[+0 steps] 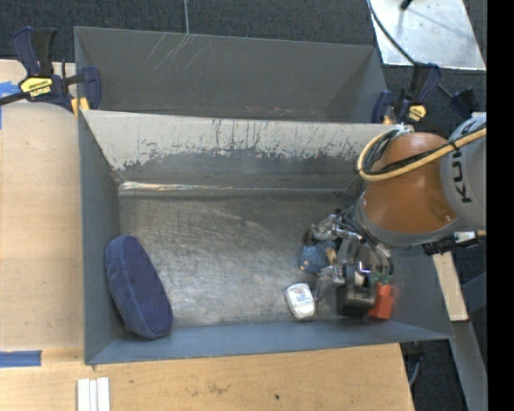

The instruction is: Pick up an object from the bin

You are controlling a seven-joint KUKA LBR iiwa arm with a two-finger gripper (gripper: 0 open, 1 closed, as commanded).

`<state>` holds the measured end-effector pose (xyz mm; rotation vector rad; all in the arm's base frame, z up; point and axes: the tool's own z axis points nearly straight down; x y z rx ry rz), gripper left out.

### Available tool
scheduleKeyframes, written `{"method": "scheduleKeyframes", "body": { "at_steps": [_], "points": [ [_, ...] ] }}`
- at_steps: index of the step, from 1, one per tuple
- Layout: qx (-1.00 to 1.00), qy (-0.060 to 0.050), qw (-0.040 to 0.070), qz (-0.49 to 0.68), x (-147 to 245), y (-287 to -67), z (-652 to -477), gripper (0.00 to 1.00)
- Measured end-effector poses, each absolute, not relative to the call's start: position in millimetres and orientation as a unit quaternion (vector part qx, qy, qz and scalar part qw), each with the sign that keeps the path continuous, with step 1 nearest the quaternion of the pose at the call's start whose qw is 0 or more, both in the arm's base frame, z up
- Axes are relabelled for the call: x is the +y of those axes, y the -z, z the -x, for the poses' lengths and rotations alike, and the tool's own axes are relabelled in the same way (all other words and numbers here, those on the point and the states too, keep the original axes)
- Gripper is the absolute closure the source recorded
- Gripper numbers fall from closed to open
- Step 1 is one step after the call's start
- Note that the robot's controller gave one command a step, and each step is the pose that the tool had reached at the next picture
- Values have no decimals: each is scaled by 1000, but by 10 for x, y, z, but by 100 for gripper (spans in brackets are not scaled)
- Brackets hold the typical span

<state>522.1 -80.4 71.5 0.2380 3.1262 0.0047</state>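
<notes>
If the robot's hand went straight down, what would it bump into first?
Likely the small heap under the hand, perhaps its black piece; depth is hard to judge.

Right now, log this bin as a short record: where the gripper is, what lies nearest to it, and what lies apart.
bin: grey metal bin, floor scuffed
gripper: gripper low in the bin's right corner, at the lower right of the view
nearest things: small blue crumpled thing; small white rounded thing; black block; red-orange piece
apart: dark blue oblong padded case, alone at the floor's left end
held: cannot tell
</notes>
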Motion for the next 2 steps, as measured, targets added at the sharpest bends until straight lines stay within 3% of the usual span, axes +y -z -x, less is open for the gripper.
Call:
{"method": "scheduleKeyframes", "body": {
  "at_steps": [1,2],
  "points": [
    [997,0,11,-76,-812,-757,-5263,100],
    [997,1,6,-74,-899,-2165,-5377,100]
  ]
}}
